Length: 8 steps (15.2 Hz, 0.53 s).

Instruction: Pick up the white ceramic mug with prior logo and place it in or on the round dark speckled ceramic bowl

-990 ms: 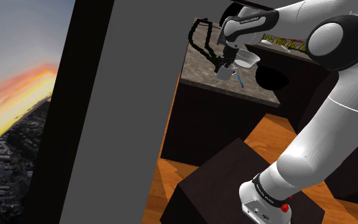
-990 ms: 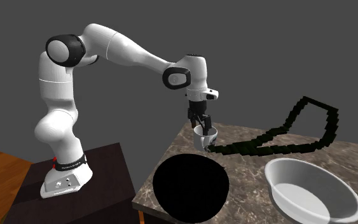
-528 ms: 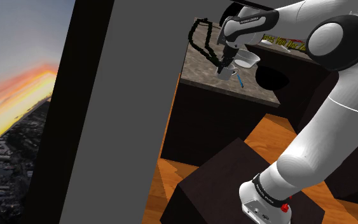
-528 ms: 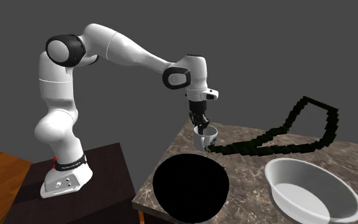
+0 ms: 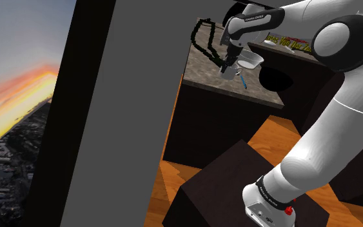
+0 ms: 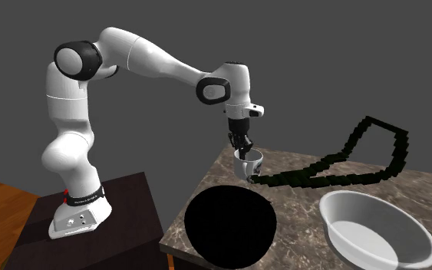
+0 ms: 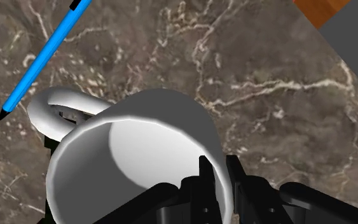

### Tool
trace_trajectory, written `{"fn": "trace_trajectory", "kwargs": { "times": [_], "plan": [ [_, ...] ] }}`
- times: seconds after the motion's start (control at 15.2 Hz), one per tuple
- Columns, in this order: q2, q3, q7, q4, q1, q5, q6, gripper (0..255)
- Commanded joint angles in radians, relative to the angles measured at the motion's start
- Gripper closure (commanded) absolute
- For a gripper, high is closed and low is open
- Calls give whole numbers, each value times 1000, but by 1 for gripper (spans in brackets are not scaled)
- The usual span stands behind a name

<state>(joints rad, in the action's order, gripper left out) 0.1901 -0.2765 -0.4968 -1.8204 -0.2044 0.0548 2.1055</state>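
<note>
Two black fingers point(image 7: 206, 183) pinch one wall of the white mug point(image 7: 133, 159), one finger inside the cup and one outside. The gap between them is narrow, no more than the wall's thickness. The mug is white, with part of a dark logo visible on its side. It is tilted, with its mouth toward the wrist camera and its handle point(image 7: 39, 118) on the side away from the fingers.

From the second exterior view, the mug point(image 6: 248, 163) hangs under the fingers point(image 6: 242, 144), low over the desk point(image 6: 298, 201). Whether its base touches the stone I cannot tell. The desk top is dark brown marble with pale veins.

One blue pen point(image 7: 44, 60) lies flat on the desk just beyond the handle.

A round black bowl point(image 6: 229, 227) sits at the desk's front edge, near the mug but apart from it. A pale grey bowl point(image 6: 377, 228) stands to the black bowl's right in that view, well apart from the mug. A dark chain-like loop point(image 6: 360, 157) trails across the desk, with one end close by the mug.

In the shoulder view, the mug point(image 5: 228, 73) sits left of the black bowl point(image 5: 275, 80). The white arm rises from a dark box stand point(image 6: 126, 201) set on a wooden floor point(image 5: 173, 177).
</note>
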Motion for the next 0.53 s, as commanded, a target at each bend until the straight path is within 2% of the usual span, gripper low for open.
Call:
{"fn": "trace_trajectory", "kwargs": {
  "times": [0.0, 0.46],
  "plan": [
    [-7, -1, 1, 16, 0, -3, -24, 255],
    [-26, -3, 6, 88, 1, -10, -112, 255]
  ]
}}
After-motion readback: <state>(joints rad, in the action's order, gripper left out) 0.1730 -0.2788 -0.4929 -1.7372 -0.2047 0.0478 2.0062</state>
